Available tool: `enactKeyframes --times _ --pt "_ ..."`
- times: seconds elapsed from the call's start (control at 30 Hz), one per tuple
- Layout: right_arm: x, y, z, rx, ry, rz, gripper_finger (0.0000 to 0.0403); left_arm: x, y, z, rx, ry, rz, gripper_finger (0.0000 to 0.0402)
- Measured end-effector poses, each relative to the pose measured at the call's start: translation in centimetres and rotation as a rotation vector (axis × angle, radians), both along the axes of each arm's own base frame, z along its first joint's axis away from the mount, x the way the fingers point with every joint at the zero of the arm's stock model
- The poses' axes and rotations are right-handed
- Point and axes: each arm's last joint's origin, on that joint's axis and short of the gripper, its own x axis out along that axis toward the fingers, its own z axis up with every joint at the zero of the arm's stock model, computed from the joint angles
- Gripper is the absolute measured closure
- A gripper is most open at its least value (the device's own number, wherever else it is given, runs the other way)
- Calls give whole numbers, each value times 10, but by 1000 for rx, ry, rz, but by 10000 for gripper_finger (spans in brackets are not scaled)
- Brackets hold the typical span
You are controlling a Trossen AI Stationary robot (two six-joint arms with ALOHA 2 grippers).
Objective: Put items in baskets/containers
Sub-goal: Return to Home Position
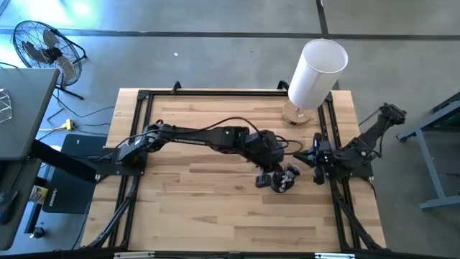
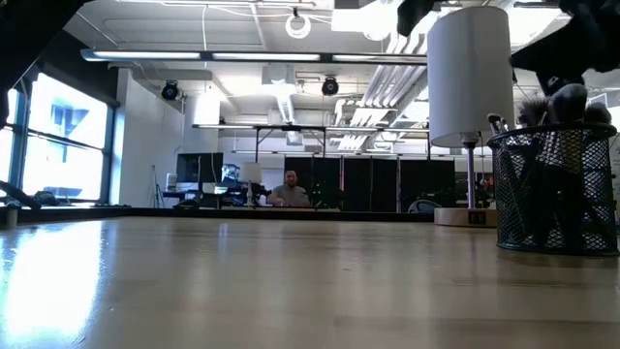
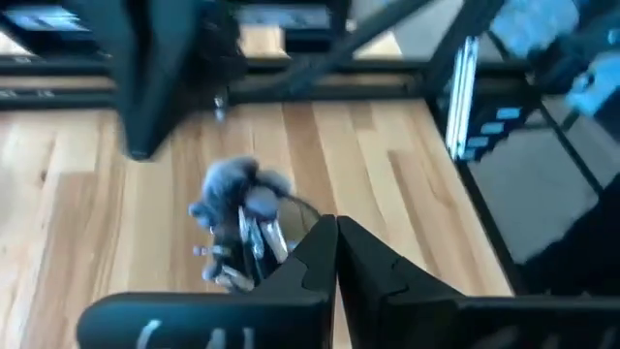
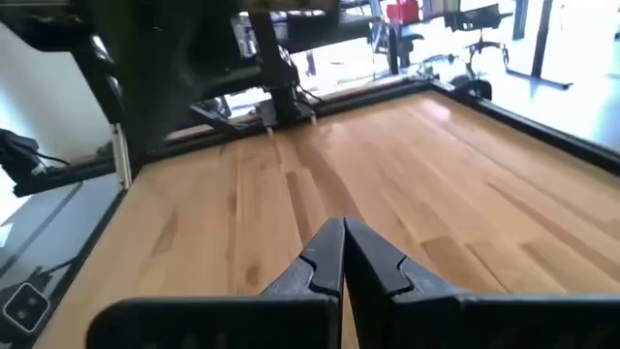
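Observation:
The black mesh cup stands on the table right of the middle and also shows in the high view. Several makeup brushes stand in it, bristle tips up; they also show in the left wrist view. My left gripper is shut and empty, just above and beside the cup. My right gripper is shut and empty, waiting at the table's right edge. No brush shows lying loose on the table.
A tall white cylinder on a wooden base stands at the far right corner, close behind the cup in the low view. A black frame runs round the table. Bare wood lies left of and in front of the cup.

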Motion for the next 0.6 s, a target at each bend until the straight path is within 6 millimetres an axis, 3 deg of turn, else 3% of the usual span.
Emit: enactKeyframes --times 0.33,0.47,0.6 --pt "16 -25 15 -103 -92 20 403 -21 18 1 81 153 -47 400" --pt "17 -29 9 -123 -95 43 403 -29 27 8 105 171 -35 401" --pt "18 -31 -9 -132 -130 45 403 -45 32 6 120 223 -23 401"
